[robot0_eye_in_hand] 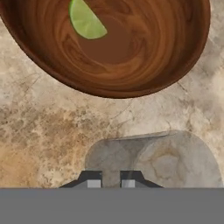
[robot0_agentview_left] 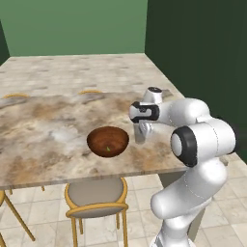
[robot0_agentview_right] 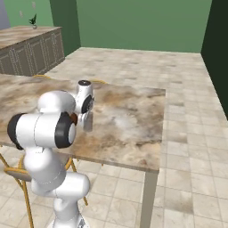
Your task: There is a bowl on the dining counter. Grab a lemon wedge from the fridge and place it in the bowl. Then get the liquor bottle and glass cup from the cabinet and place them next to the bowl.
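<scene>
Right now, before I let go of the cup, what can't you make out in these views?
- Cup: hand view, near side cut off at the bottom; I can't tell if its base touches the counter.
- Bowl: far rim cut off at the top, hand view.
- Lemon wedge: too small in the left base view.
- Liquor bottle: can't be made out.

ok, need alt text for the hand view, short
Looking down along the tool, its two dark fingertips close together at the rim of a translucent glass cup standing on the marbled dining counter. Just beyond the cup sits the reddish-brown wooden bowl, with a green lemon wedge lying inside it.
</scene>
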{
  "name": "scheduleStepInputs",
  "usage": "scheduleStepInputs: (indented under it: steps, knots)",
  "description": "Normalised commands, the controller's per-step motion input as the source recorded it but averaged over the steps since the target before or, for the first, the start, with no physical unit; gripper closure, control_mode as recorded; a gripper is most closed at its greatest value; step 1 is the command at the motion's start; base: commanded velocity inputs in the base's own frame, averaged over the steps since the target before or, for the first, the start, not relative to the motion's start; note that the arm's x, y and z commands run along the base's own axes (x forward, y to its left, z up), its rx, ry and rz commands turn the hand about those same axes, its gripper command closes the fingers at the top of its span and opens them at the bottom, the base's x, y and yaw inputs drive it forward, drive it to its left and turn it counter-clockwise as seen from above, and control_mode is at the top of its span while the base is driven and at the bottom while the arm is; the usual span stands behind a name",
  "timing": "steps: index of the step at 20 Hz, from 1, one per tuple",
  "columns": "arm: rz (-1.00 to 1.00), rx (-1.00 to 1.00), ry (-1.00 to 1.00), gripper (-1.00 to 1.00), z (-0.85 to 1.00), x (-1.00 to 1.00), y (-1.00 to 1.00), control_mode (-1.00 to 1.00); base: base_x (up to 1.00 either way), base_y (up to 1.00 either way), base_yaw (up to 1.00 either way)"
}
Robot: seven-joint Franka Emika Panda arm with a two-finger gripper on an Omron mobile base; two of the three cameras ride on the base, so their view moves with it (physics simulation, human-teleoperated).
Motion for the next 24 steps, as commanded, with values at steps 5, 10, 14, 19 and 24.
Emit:
scheduleStepInputs:
  steps: [5,10,14,19,24]
  knots:
    - [0.01,0.0,-0.02,1.0,-0.44,0.24,0.0,-1.0,0.0,0.0,0.0]
    - [0.02,0.0,-0.06,1.0,-0.33,0.11,0.0,-1.0,0.0,0.0,0.0]
    - [0.02,0.0,-0.08,-1.0,-0.31,0.0,0.04,-1.0,0.0,0.0,0.0]
    - [0.01,0.0,-0.12,-1.0,-0.07,-0.02,0.01,-1.0,0.0,0.0,0.0]
    - [0.0,0.0,-0.24,-1.0,0.2,-0.25,0.0,-1.0,0.0,0.0,0.0]
